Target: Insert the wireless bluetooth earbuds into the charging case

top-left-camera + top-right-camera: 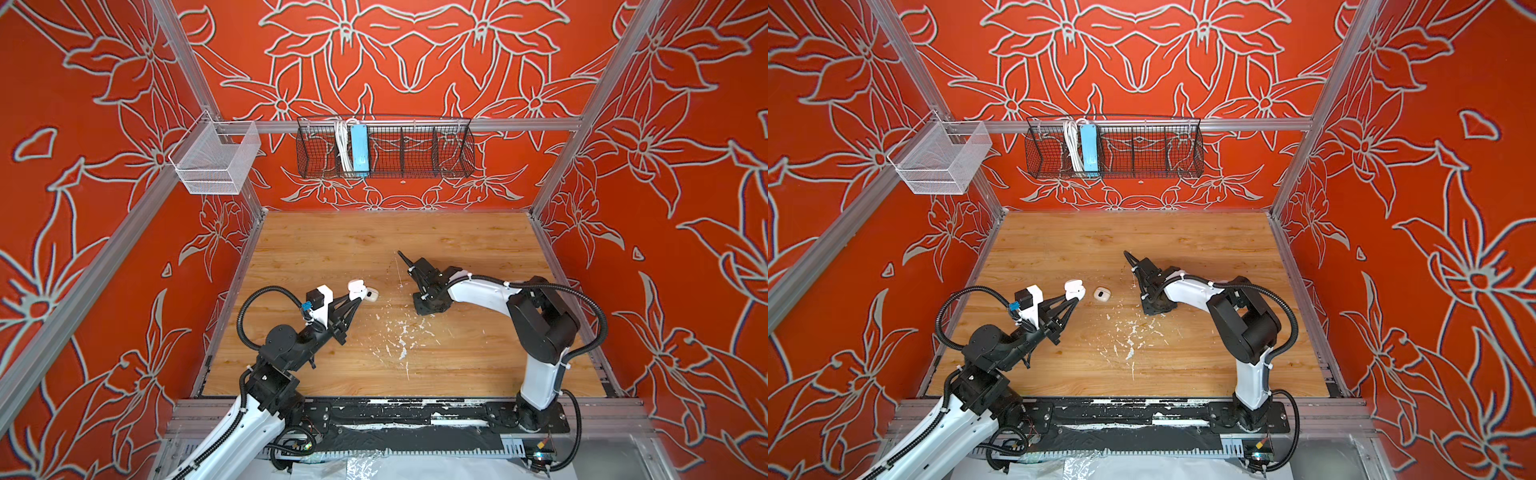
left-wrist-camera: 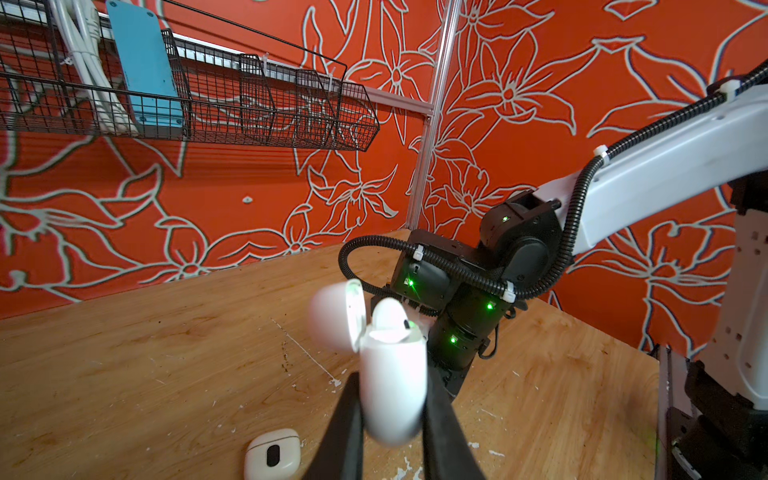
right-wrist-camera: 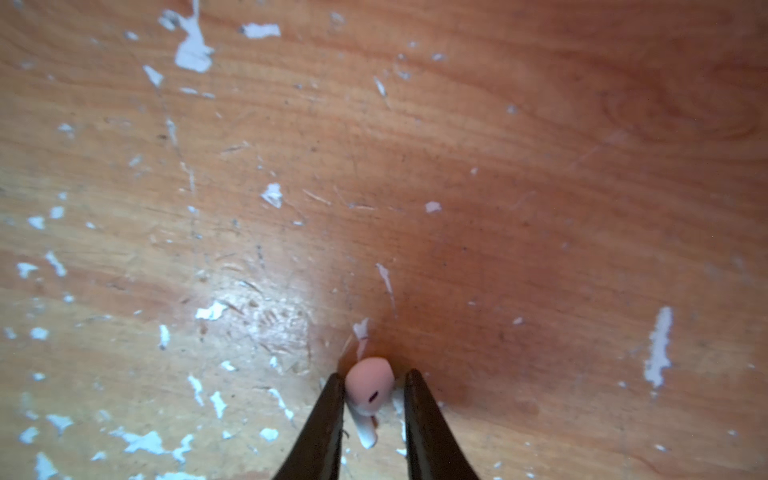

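Earbud (image 3: 368,388) on the wooden table (image 1: 332,245), bracketed by the fingertips of the right gripper (image 3: 372,377), which stands right of centre in both top views and hides the piece from them. The jaws sit narrowly spread around the rounded head. One finger touches it and a sliver of table shows beside the other, so no firm pinch is visible yet. Left of centre, the left gripper (image 1: 1076,299) is pressed tight on the lower body of the charging case (image 2: 392,399). It appears to hold the case clear of the table, with the lid (image 2: 332,316) swung open. The other earbud (image 2: 390,318) looks already seated in one socket. A white disc (image 1: 1100,294) lies on the table just beside the case, between the two arms. White paint flecks (image 3: 193,52) litter the wood around the loose earbud.

The likely trouble lies in the pinch. The piece is glossy and rounded, and narrow fingertips closing off-centre could squirt it sideways across the table. They could also roll it, leaving the stem pointed wrong for the free socket. A twisted earbud pushed down hard could tilt the case in the left jaws, and the right gripper could clip the open lid on approach.
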You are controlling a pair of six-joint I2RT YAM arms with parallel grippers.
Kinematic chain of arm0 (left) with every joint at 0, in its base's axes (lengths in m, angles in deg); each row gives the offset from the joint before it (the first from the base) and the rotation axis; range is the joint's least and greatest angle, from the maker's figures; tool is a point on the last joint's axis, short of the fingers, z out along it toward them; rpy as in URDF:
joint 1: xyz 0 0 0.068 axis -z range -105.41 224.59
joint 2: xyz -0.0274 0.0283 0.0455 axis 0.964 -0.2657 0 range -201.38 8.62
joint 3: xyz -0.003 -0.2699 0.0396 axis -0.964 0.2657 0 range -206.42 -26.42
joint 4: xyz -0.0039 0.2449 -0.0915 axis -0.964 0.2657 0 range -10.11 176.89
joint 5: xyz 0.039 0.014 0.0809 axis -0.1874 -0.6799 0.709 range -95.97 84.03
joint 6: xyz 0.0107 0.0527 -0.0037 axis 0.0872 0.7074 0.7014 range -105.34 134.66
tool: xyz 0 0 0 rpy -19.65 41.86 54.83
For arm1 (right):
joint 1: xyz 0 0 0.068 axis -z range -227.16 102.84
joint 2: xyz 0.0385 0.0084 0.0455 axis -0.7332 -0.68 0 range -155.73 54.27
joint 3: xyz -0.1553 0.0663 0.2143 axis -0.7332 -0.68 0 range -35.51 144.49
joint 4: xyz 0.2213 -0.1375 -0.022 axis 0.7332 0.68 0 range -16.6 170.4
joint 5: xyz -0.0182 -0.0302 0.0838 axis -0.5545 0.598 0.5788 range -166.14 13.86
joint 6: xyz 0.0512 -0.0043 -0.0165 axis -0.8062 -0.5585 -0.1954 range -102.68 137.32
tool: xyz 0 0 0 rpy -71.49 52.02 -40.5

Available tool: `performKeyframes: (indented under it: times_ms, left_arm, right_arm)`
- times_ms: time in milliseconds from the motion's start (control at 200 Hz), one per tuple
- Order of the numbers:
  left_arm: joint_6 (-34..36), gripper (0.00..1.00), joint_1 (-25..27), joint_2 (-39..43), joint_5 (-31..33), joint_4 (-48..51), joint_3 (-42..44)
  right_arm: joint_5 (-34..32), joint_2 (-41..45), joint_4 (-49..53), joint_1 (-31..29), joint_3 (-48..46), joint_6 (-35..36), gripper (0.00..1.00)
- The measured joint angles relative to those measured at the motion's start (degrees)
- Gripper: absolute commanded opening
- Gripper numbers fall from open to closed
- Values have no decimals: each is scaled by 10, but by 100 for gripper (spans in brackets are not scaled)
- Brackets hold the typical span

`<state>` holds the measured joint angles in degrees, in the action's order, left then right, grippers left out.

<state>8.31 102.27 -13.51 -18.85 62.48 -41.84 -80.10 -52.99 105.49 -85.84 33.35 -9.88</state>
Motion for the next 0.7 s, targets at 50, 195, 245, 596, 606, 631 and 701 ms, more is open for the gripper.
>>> performKeyframes:
  times_ms: [50, 195, 245, 596, 606, 631, 701]
  left_arm:
    - [-1, 0, 0, 1, -1, 0, 0]
    - [-2, 0, 0, 2, -3, 0, 0]
    - [-3, 0, 0, 2, -4, 0, 0]
    - [-10, 0, 0, 2, -11, 0, 0]
    - [-10, 0, 0, 2, -12, 0, 0]
    - [-11, 0, 0, 2, -12, 0, 0]
    - [-12, 0, 0, 2, -13, 0, 0]
  right_arm:
    - [-6, 0, 2, 0, 0, -1, 28]
    - [-18, 0, 2, 0, 0, -3, 32]
    - [-19, 0, 2, 0, -1, -5, 33]
    - [-31, 6, -14, 0, -13, -19, 29]
    - [-31, 6, -14, 0, -13, -19, 29]
    - [-32, 7, -15, 0, -14, -21, 29]
    - [-33, 7, -16, 0, -15, -24, 29]
